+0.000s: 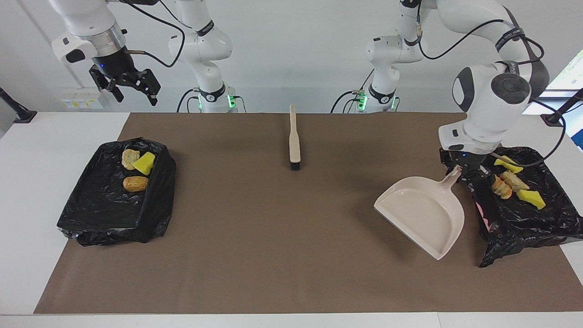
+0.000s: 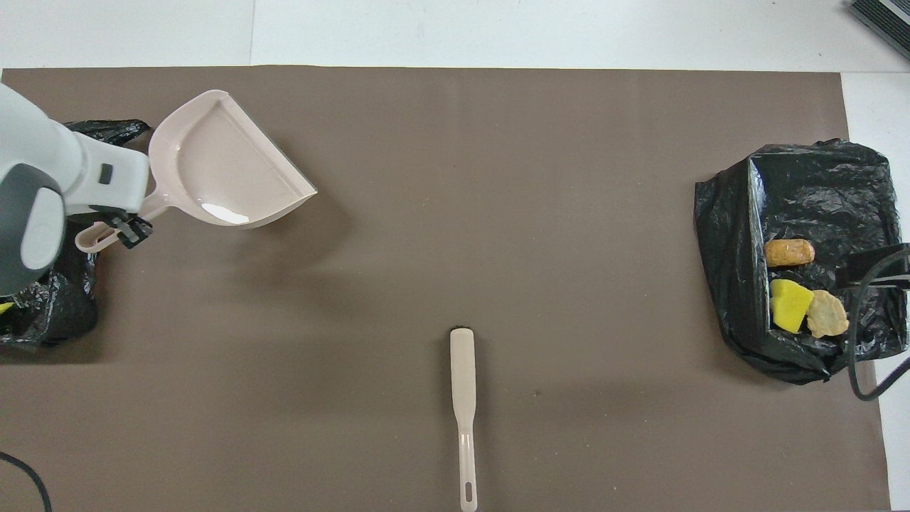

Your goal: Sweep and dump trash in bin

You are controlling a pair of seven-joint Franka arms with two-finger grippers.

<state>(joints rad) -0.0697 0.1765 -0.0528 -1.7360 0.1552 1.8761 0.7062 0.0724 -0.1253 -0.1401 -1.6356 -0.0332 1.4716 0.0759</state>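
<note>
My left gripper is shut on the handle of the beige dustpan, also seen in the overhead view. The pan is empty and held tilted over the mat, beside the black-lined bin at the left arm's end. That bin holds several trash pieces, among them a yellow wedge and a bread-like chunk. The bin at the right arm's end holds three pieces: a tan chunk, a yellow wedge and an orange-brown chunk. My right gripper is open and empty, raised high over that bin.
A beige hand brush lies on the brown mat at mid-table, nearer to the robots, bristles pointing away from them. It also shows in the overhead view. No trash shows on the mat.
</note>
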